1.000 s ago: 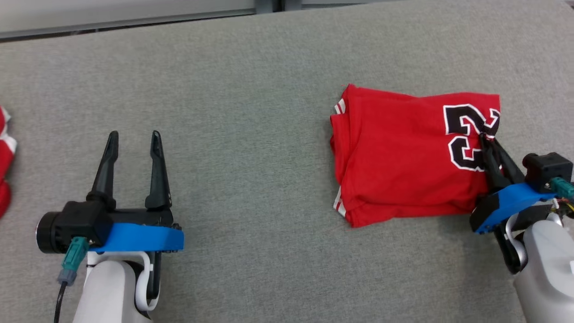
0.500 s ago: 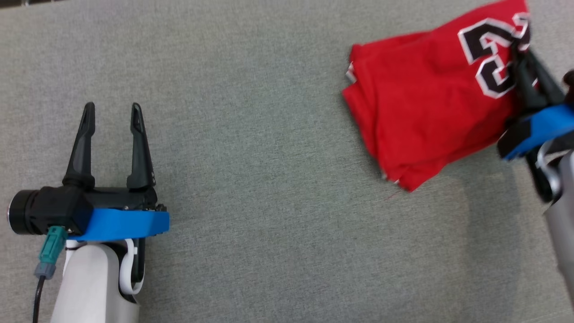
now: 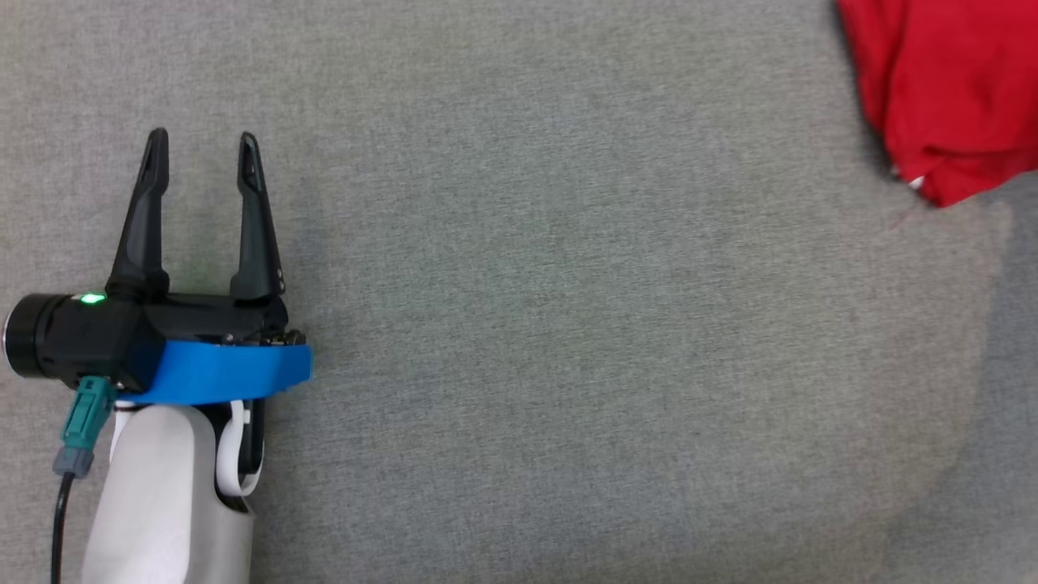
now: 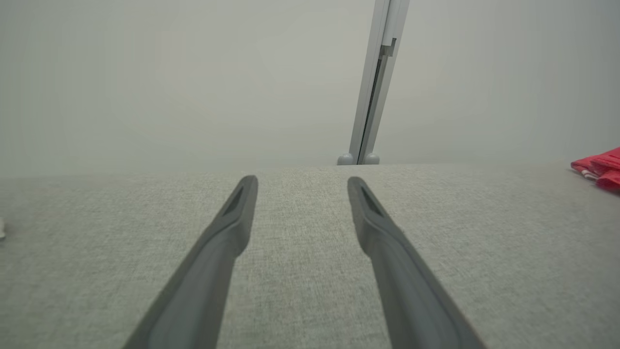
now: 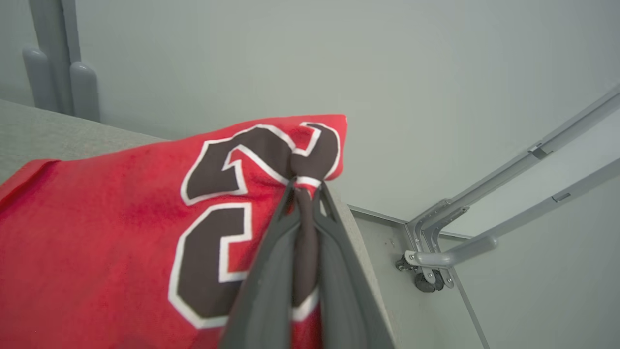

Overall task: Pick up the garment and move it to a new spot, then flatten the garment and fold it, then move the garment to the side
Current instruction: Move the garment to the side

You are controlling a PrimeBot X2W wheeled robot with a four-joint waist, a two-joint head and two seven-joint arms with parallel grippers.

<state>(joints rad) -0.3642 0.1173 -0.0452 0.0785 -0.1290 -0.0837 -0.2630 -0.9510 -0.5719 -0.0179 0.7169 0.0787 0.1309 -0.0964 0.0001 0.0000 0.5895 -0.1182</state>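
The garment [image 3: 949, 89] is a folded red jersey with black, white-edged numerals; a corner of it shows at the top right of the head view, and its edge [image 4: 598, 167] peeks in at the far right of the left wrist view. In the right wrist view my right gripper [image 5: 306, 186] is shut on a pinch of the garment [image 5: 121, 232] at the numerals, close to the table's right edge. My left gripper [image 3: 201, 146] stands open over bare grey table at the left, far from the garment, with nothing between its fingers [image 4: 237, 213].
The table [image 3: 527, 324] is covered in grey fabric. Past its right edge [image 5: 361, 242] the floor shows, with a grey metal frame on a caster [image 5: 426, 278]. A pale wall with a vertical post [image 4: 373, 97] stands behind the table.
The head camera has tilted down and swung right, so the far edge has left its picture. The right gripper has carried the garment to the right, towards the table's edge. The left gripper stays open.
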